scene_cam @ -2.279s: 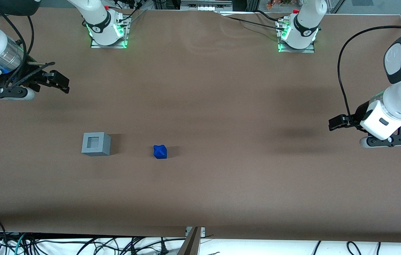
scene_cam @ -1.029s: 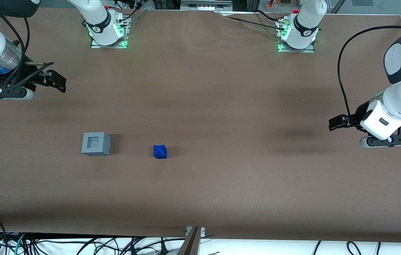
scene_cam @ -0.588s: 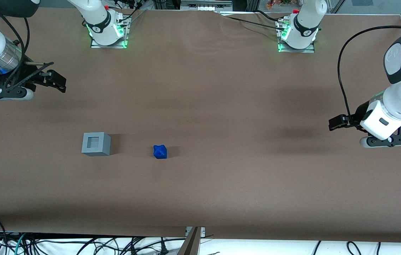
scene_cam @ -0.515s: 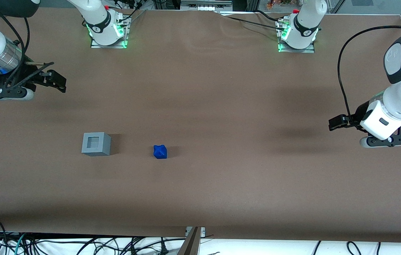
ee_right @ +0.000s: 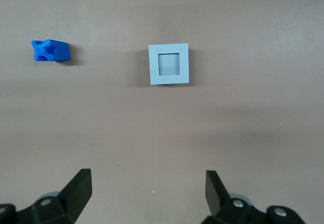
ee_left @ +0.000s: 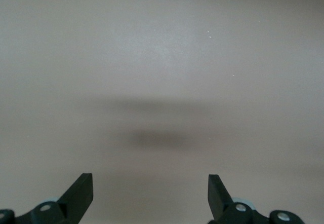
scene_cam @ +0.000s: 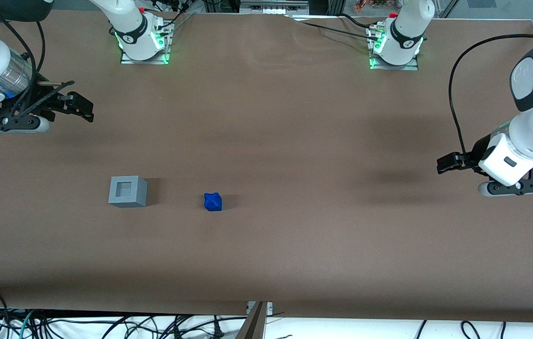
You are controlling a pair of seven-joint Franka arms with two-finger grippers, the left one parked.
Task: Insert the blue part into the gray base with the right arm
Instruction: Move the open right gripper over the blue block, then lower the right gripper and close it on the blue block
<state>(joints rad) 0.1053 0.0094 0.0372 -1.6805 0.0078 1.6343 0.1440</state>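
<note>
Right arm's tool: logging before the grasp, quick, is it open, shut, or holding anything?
Tool: open, holding nothing, above bare table; farther from the front camera than the blue part and gray base.

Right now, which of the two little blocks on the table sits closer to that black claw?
The gray base, the hollow-topped cube. The blue part lies farther toward the parked arm's end. The end effector hovers open, holding nothing.
</note>
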